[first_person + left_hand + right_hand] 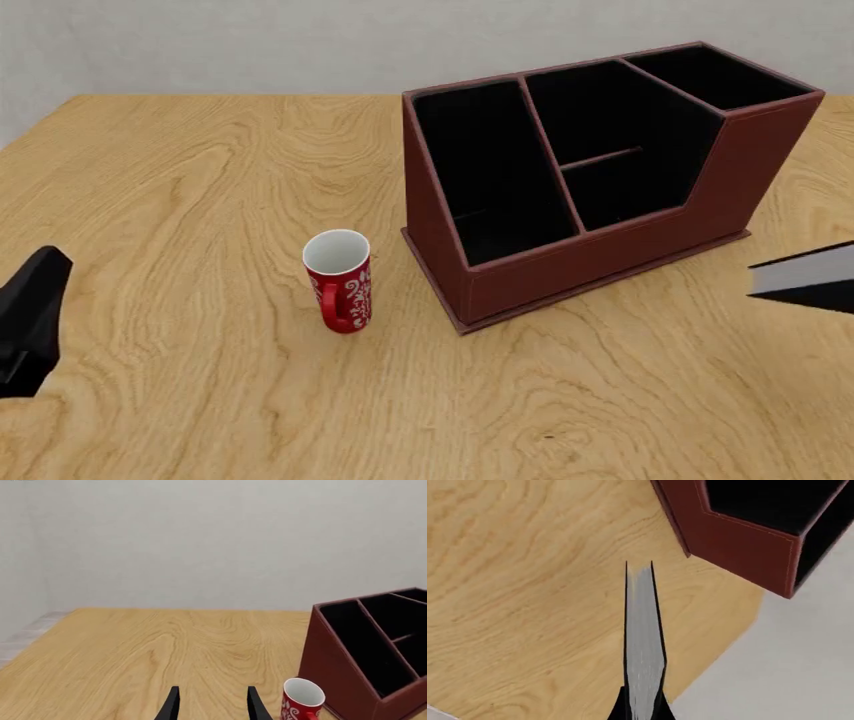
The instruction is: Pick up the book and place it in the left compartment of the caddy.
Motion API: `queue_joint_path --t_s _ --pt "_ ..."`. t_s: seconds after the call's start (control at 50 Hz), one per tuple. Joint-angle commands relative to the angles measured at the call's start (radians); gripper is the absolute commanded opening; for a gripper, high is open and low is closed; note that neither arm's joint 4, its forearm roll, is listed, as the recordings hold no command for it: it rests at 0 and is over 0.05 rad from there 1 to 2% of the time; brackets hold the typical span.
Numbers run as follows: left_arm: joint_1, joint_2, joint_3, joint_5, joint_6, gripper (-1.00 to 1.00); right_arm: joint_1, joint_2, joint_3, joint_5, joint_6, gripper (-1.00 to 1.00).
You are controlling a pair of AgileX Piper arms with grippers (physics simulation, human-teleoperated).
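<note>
The book, with black covers and a white page edge, is clamped edge-on in my right gripper. In the front view only its tip shows, at the right edge, to the right of the caddy and apart from it. The caddy is a red-brown box with a black interior, and its left compartment is the wide, empty slot. My left gripper is open and empty, low over the table, left of the caddy.
A red mug with a white pattern stands upright just left of the caddy's front left corner, and also shows in the left wrist view. My left arm sits at the table's near left. The table's right edge is close under the book.
</note>
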State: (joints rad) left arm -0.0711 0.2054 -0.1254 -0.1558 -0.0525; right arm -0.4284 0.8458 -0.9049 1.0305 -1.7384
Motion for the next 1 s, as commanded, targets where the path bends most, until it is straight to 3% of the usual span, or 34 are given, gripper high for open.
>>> queue_joint_path --t_s 0.02,0.06,0.08,0.1,0.14,0.16,0.18,0.2,0.22,0.24,0.28,0.3,0.32,0.34,0.36,0.38,0.42,0.44,0.5,0.52,0.54,0.58,0.62,0.72,0.76,0.8,0.82,1.0 --pt "-0.015 0.038 -0.013 -0.035 -0.005 1.00 0.126 -0.025 -0.148 0.189 0.275 -1.00" --pt "-0.017 0.044 -0.015 -0.041 -0.004 1.00 0.139 -0.042 -0.122 0.189 0.288 -1.00" --pt "-0.018 0.048 -0.016 -0.044 -0.004 1.00 0.184 -0.044 -0.118 0.189 0.344 -1.00" --pt "-0.020 0.050 -0.017 -0.045 -0.004 1.00 0.175 -0.051 -0.100 0.189 0.334 -1.00" --pt "-0.025 0.053 -0.018 -0.047 -0.004 1.00 0.239 -0.027 -0.110 0.189 0.447 -1.00" --pt "-0.027 0.055 -0.018 -0.049 -0.003 1.00 0.243 -0.040 -0.111 0.189 0.442 -1.00" --pt "-0.028 0.055 -0.020 -0.049 -0.003 1.00 0.298 -0.031 -0.115 0.189 0.507 -1.00" --pt "-0.029 0.055 -0.020 -0.050 -0.002 1.00 0.229 -0.045 -0.104 0.189 0.443 -1.00" --pt "-0.030 0.055 -0.020 -0.051 0.000 1.00 0.342 -0.014 -0.142 0.189 0.599 -1.00" --pt "-0.030 0.055 -0.020 -0.051 0.000 1.00 0.343 -0.014 -0.142 0.189 0.599 -1.00" --pt "-0.032 0.053 -0.020 -0.050 -0.002 1.00 0.406 -0.020 -0.131 0.189 0.660 -1.00" --pt "-0.033 0.050 -0.020 -0.048 -0.001 1.00 0.460 0.011 -0.171 0.189 0.782 -1.00" --pt "-0.037 0.046 -0.019 -0.043 -0.001 1.00 0.483 -0.004 -0.170 0.189 0.775 -1.00" --pt "-0.038 0.043 -0.019 -0.041 -0.001 1.00 0.521 0.002 -0.188 0.189 0.825 -1.00" --pt "-0.038 0.043 -0.019 -0.041 -0.001 1.00 0.521 0.002 -0.188 0.189 0.825 -1.00" --pt "-0.042 0.037 -0.020 -0.034 0.001 1.00 0.541 0.027 -0.224 0.189 0.892 -1.00" --pt "-0.042 0.034 -0.022 -0.030 0.000 1.00 0.541 0.025 -0.218 0.189 0.890 -1.00" --pt "-0.041 0.031 -0.024 -0.026 -0.001 1.00 0.570 0.040 -0.249 0.189 0.945 -1.00" --pt "-0.039 0.026 -0.028 -0.020 -0.002 1.00 0.602 0.056 -0.273 0.189 0.995 -1.00" --pt "-0.038 0.024 -0.029 -0.019 -0.003 1.00 0.587 0.059 -0.271 0.189 0.977 -1.00" --pt "-0.038 0.020 -0.029 -0.015 -0.002 1.00 0.636 0.076 -0.309 0.189 1.056 -1.00" --pt "-0.037 0.012 -0.030 -0.007 -0.004 1.00 0.634 0.090 -0.329 0.190 1.059 -1.00" --pt "-0.036 0.004 -0.028 -0.003 -0.001 1.00 0.684 0.105 -0.355 0.190 1.117 -1.00" --pt "-0.035 -0.011 -0.023 0.009 0.002 1.00 0.717 0.132 -0.395 0.190 1.159 -1.00" --pt "-0.034 -0.017 -0.022 0.013 0.001 1.00 0.766 0.145 -0.418 0.190 1.221 -1.00" --pt "-0.036 -0.023 -0.022 0.019 0.001 1.00 0.778 0.153 -0.419 0.190 1.227 -1.00" --pt "-0.037 -0.026 -0.021 0.021 0.000 1.00 0.826 0.165 -0.447 0.190 1.277 -1.00" --pt "-0.046 -0.068 -0.015 0.057 -0.001 1.00 0.883 0.227 -0.515 0.190 1.326 -1.00"
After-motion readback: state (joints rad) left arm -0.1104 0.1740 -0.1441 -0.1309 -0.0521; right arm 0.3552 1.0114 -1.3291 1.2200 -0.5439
